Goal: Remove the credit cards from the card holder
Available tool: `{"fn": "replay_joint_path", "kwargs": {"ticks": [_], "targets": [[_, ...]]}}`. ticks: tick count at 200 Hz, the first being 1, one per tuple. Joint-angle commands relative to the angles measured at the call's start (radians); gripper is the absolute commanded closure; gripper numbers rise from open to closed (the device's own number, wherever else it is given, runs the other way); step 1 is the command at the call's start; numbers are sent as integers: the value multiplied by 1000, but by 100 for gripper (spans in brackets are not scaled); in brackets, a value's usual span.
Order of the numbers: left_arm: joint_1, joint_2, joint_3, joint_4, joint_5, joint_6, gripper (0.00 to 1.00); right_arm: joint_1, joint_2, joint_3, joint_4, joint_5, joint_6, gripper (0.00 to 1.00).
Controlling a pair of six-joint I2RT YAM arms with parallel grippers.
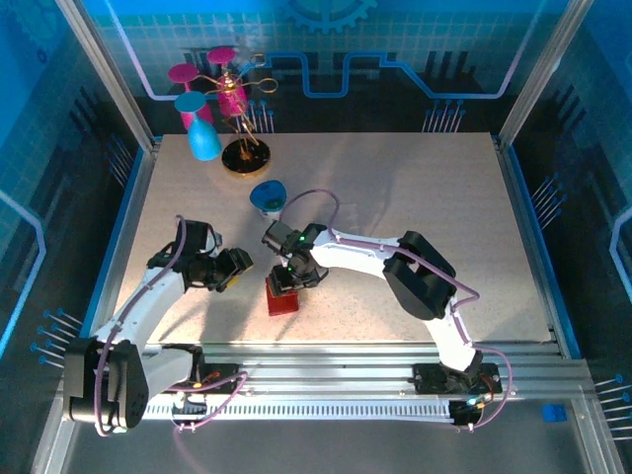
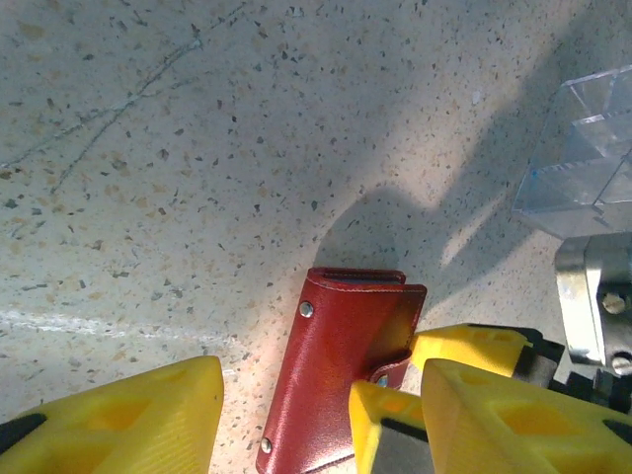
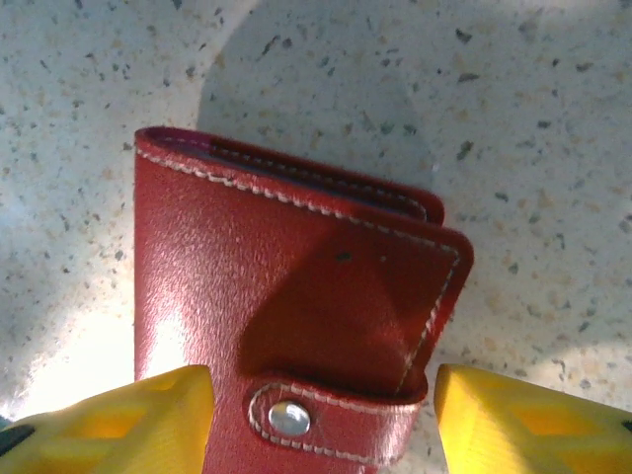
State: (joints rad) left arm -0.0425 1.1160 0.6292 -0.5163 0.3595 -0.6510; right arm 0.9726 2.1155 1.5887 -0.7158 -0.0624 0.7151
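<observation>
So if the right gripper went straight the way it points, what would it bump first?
Most likely the red card holder: it lies shut straight ahead, between the right gripper's open fingers; how far is unclear.

Bright hard light, sharp shadows across the table [image 1: 415,188], warm glare on the card holder [image 3: 286,306].

Grained red card holder [image 3: 296,267] on a matt, speckled table [image 2: 197,148]
The card holder's skin looks like leather: finely pebbled, with a soft sheen where the light falls, and pale thread stitched along its edges. Its snap [image 3: 288,419] is shiny, smooth metal. The table looks like pale stone flecked with dark grains, dull and finely scratched. The fingers [image 3: 109,425] are smooth, matt yellow plastic. The tray [image 2: 583,158] is clear, glossy plastic, and the bracket [image 2: 592,296] is bright bare metal.
</observation>
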Motion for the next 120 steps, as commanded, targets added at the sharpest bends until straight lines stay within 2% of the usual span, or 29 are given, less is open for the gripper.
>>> {"fn": "replay_joint_path", "kwargs": {"ticks": [1,62,120], "targets": [[13,-10,-25,18,42,20,44,17,36,43,-63,23,19,41],[16,-8,-32,38,58,22,44,7,7,18,-73,36,18,57],[-20,38,-17,135,91,-51,44,-68,-107,-134,-17,26,4,63]]}}
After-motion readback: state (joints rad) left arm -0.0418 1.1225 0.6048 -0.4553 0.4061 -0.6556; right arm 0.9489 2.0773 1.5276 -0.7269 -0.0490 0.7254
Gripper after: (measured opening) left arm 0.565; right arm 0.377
